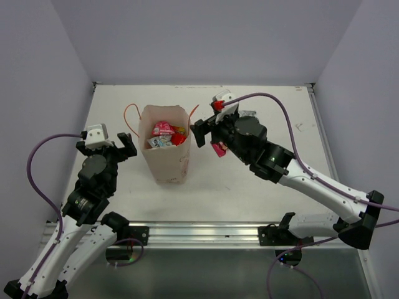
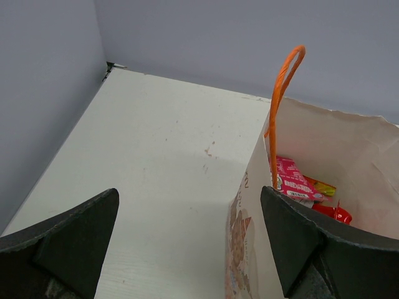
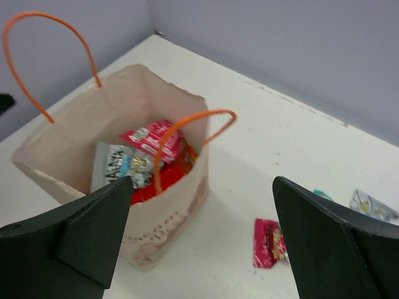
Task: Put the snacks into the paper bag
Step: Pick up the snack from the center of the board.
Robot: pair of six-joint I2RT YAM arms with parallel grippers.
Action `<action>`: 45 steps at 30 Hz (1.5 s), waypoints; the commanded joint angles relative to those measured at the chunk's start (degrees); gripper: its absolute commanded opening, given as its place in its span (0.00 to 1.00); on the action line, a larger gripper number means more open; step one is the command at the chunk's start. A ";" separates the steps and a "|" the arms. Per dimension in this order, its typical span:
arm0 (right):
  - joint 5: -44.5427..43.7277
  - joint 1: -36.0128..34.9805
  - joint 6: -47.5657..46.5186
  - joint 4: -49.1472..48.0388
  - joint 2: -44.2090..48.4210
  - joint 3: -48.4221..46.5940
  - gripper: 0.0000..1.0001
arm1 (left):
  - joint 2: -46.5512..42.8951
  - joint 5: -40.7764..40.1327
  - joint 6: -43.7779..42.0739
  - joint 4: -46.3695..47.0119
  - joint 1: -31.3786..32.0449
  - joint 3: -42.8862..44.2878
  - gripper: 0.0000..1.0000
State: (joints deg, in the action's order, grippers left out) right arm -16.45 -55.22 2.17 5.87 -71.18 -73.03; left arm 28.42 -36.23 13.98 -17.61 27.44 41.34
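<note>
Roughly mid-table, seen from above: a cream-beige paper bag [image 1: 169, 169] with a pinkish cartoon print stands upright, mouth open. Its thin orange cord handles [image 2: 273, 156] stick up.

Inside the bag is a heap of shiny plastic snack packets. A pink packet [image 1: 163, 128] lies on top, a red packet [image 1: 179, 138] at its 4 o'clock and a teal-white packet [image 1: 158, 142] at its 7 o'clock.

Left gripper [image 1: 105, 142]: black fingers spread wide, nothing between them. From above, the bag is at its 3 o'clock, just beside it; whether they touch I cannot tell. In its wrist view the bag's printed wall [image 2: 244, 246] rises at 4 o'clock, close to the right finger [image 2: 305, 243]. The pink packet shows over the rim.

Right gripper [image 1: 207, 140]: fingers likewise released wide and empty. It is on the other side of the bag, which lies at its 9 o'clock from above. In its wrist view the open bag [image 3: 165, 240] takes up the 10 o'clock region, and the left finger [image 3: 75, 237] overlaps the lower wall.

Loose on the white tabletop [image 1: 124, 99]:
- A magenta packet [image 3: 269, 243] lies flat at the bag's 3 o'clock. From above it peeks out from under the right gripper, at its 5 o'clock.
- A silvery packet [image 3: 373, 205] lies further off, at the magenta one's 2 o'clock.
- A teal sliver [image 3: 321, 194] sits between those two, too small to tell what it is.
</note>
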 commanded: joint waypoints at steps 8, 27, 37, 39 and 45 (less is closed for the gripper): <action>-18.62 3.45 11.08 3.00 7.71 12.64 0.98 | 0.14 -0.16 0.26 2.84 -0.11 -0.56 1.00; 7.20 28.67 36.50 0.73 -2.29 24.96 0.79 | -0.04 -0.07 0.35 2.75 -0.11 -0.74 1.00; 14.78 32.46 41.32 -10.96 -13.63 27.86 0.65 | -0.04 0.10 0.26 2.75 -0.11 -0.74 1.00; 14.78 32.90 42.20 -13.50 -15.83 28.56 0.61 | 0.05 0.28 0.26 2.66 -0.11 -0.74 1.00; 15.13 33.16 43.96 -18.25 -21.72 28.65 0.59 | 0.05 0.28 0.26 2.66 -0.11 -0.74 1.00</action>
State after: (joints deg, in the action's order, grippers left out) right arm -1.89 -22.35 43.83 -5.65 -91.02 -44.64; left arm 28.42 -36.21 13.98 -17.61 27.46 41.34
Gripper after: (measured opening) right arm 0.591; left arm 0.997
